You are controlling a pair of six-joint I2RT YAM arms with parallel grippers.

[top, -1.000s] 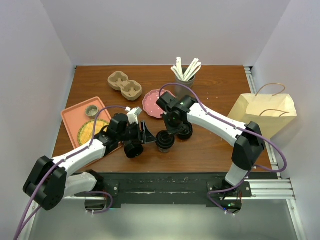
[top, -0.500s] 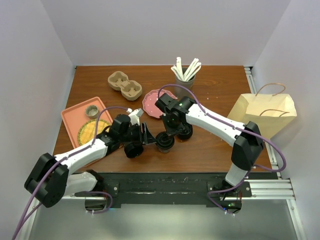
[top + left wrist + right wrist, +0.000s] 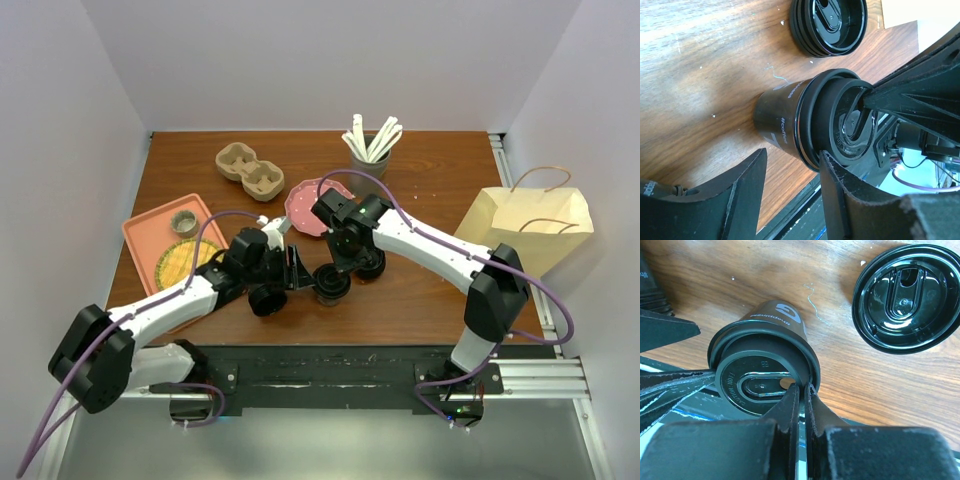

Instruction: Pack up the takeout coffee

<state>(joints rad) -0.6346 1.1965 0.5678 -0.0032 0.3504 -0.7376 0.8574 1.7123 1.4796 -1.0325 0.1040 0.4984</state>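
Note:
A black coffee cup (image 3: 330, 284) stands at the table's front middle, with a black lid (image 3: 760, 382) on its mouth. My right gripper (image 3: 341, 262) is above it and shut on the lid's rim (image 3: 801, 390). My left gripper (image 3: 296, 270) is open just left of the cup. In the left wrist view the cup (image 3: 782, 117) lies ahead of the open gripper (image 3: 790, 195), its lid (image 3: 840, 125) next to the right finger (image 3: 840, 200). A stack of spare black lids (image 3: 369, 262) sits right of the cup. It also shows in the right wrist view (image 3: 905, 297).
A brown paper bag (image 3: 525, 225) lies at the right edge. A pulp cup carrier (image 3: 250, 170) sits at the back left, a pink plate (image 3: 308, 207) behind the grippers, an orange tray (image 3: 150, 235) at the left, and a cup of white sticks (image 3: 372, 148) at the back.
My left gripper has barely moved, still open. My right gripper has stayed on the lid, shifting only slightly.

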